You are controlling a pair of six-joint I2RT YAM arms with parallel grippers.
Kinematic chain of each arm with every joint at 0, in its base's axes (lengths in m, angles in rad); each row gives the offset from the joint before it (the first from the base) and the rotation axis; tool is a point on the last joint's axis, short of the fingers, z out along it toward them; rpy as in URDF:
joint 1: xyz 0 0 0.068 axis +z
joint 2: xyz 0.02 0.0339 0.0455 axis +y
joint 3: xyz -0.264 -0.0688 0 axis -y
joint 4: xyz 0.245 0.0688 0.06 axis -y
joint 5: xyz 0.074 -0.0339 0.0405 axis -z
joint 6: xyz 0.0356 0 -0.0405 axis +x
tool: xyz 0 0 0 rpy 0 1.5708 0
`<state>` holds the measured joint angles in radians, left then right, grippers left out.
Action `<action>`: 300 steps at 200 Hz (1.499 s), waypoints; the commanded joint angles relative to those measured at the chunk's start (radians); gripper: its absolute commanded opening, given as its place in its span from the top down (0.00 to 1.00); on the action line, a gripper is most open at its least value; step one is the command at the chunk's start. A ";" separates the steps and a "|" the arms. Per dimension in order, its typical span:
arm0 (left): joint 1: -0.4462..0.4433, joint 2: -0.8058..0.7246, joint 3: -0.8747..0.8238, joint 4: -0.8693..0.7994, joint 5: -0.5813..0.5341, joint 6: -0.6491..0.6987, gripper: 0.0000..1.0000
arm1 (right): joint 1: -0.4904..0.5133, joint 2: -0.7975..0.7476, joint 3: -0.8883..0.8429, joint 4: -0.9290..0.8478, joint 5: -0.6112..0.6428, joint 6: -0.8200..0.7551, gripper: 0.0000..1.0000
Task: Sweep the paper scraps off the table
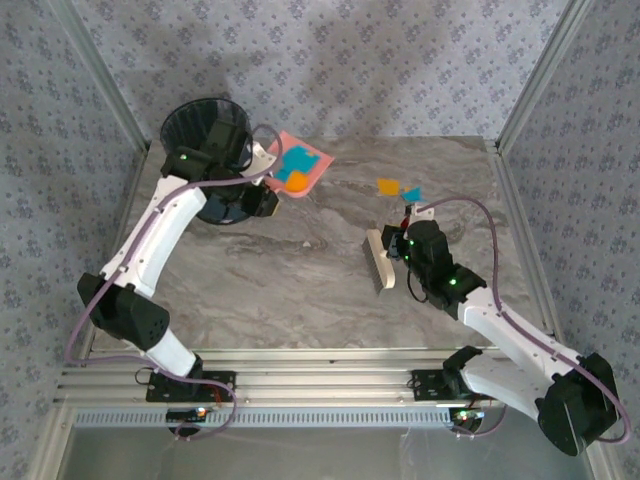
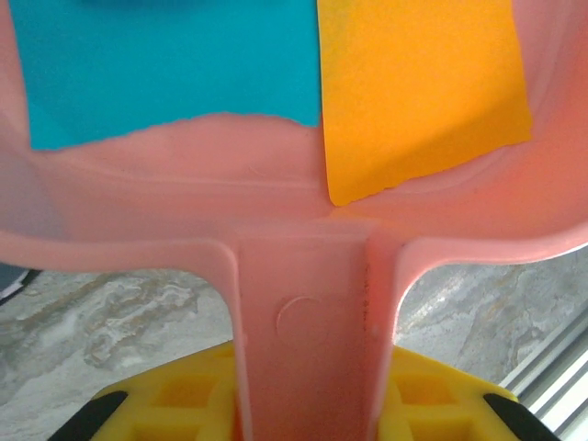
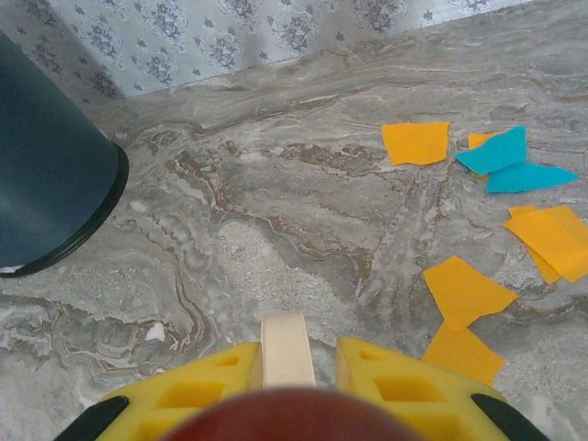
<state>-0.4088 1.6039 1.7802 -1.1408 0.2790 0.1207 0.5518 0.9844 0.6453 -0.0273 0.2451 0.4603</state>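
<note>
Jaws clamped: left gripper (image 2: 312, 372) on dustpan (image 2: 138, 220), right gripper (image 3: 296, 358) on brush (image 1: 381, 260). Tip short of bin (image 1: 205, 130), you spill scraps (image 1: 296, 166).

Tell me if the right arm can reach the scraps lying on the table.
Probably yes: the scraps lie on bare table just right of the brush in the right hand, with nothing between.

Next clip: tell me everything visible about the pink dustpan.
The pink dustpan looks like smooth, slightly translucent plastic: a shallow tray with a raised back wall and a flat handle bearing a round moulded mark. The left gripper is shut on that handle, yellow fingers either side. Teal and orange paper scraps lie in it. From above it sits just right of the black bin, apparently lifted off the table.
</note>
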 commanded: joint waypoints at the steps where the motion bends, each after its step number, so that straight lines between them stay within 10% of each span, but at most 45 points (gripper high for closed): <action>1: 0.020 0.020 0.073 -0.054 0.037 -0.001 1.00 | -0.007 0.005 0.046 0.016 -0.009 0.009 1.00; 300: 0.372 0.165 0.253 0.093 0.486 -0.298 1.00 | -0.016 0.030 0.082 -0.010 -0.036 0.021 1.00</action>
<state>-0.0635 1.7618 2.0438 -1.1011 0.6804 -0.1234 0.5426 1.0172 0.6926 -0.0387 0.2192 0.4610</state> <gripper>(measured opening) 0.271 0.259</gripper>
